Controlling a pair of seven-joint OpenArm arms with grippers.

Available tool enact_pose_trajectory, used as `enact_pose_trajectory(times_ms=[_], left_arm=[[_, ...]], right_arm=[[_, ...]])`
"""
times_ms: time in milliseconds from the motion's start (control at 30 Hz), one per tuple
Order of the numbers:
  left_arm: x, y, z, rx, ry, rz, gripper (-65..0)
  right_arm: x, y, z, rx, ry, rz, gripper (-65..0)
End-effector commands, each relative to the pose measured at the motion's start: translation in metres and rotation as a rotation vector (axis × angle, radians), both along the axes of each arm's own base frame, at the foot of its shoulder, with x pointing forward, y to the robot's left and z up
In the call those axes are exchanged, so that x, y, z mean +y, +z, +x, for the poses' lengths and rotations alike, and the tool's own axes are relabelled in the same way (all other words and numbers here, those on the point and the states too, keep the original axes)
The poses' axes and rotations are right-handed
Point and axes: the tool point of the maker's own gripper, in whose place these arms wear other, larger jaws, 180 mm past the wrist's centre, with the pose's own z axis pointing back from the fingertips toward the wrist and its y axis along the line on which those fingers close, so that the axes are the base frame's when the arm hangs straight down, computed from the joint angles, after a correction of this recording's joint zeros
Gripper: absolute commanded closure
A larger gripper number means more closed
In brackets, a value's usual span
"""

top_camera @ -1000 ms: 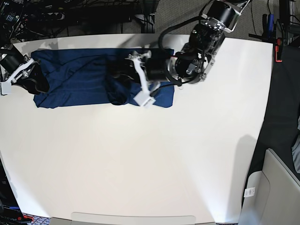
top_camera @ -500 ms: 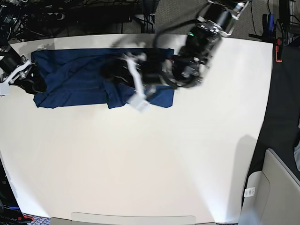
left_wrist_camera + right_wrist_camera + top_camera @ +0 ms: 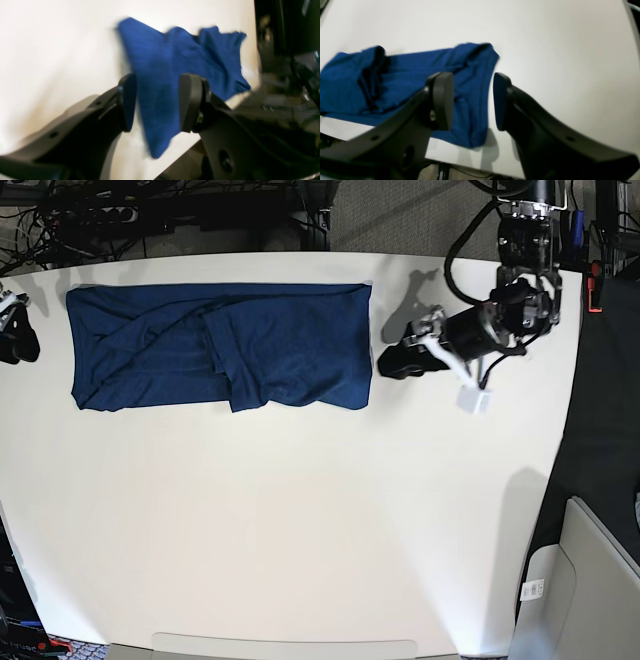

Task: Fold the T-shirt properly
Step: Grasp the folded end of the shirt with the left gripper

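White tabletop (image 3: 300, 530) fills the base view, its lower half bare, dark cabling beyond the 12 o'clock edge, while the T-shirt (image 3: 220, 345) lies folded long toward 11 o'clock, and the left gripper (image 3: 156, 102) and right gripper (image 3: 470, 100) hang beside it, jaws parted and empty.

Both arms are showing matte black housings. In the wrist views, the left claw (image 3: 157, 102) and the right claw (image 3: 472, 100) are each showing two curved black fingers ending in flat, rounded pads, with small round screw holes along the finger bodies. In the base view's upper right, black cables are looping along the left arm, and a small white block is showing beside its dark claw.
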Motion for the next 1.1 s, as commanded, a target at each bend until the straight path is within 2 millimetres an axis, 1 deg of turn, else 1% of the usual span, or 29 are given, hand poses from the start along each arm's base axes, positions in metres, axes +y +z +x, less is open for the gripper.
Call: enact_pose_trajectory(times_ms=[0, 67, 167, 267, 400, 600, 733, 833, 1033, 1067], left_arm=[[0.006, 0.008, 0.003, -0.027, 0.004, 0.001, -27.0], [0.009, 0.002, -0.002, -0.005, 0.0, 0.011, -27.0], [0.009, -0.014, -0.013, 0.071, -0.019, 0.009, -27.1], [0.002, -0.025, -0.02, 0.125, -0.027, -0.017, -27.1], [-0.009, -0.027, -0.026, 0.154, -0.048, -0.043, -27.1], [-0.017, -0.029, -0.03, 0.17, -0.057, -0.062, -27.1], [-0.041, -0.032, -0.041, 0.189, -0.134, -0.07, -26.9], [-0.05, -0.033, -0.045, 0.189, -0.159, -0.075, -26.8], [-0.051, -0.033, -0.044, 0.191, -0.158, -0.072, -26.8], [-0.049, -0.037, -0.045, 0.214, -0.141, -0.067, -26.8]], right_arm=[[-0.006, 0.02, 0.005, -0.047, 0.014, -0.036, -25.8], [-0.012, 0.02, 0.0, -0.032, 0.004, -0.053, -25.8], [-0.018, 0.019, -0.003, -0.003, 0.008, -0.091, -25.8], [-0.026, 0.015, -0.006, 0.035, 0.002, -0.145, -25.8], [-0.033, 0.01, -0.008, 0.064, -0.012, -0.196, -25.9], [-0.034, 0.008, -0.009, 0.066, -0.019, -0.194, -26.0], [-0.034, 0.013, -0.003, 0.042, -0.024, -0.194, -26.0], [-0.037, 0.017, -0.003, 0.032, -0.034, -0.195, -25.9], [-0.037, 0.016, -0.004, 0.028, -0.041, -0.188, -25.9], [-0.036, 0.014, -0.005, 0.029, -0.045, -0.182, -25.9]])
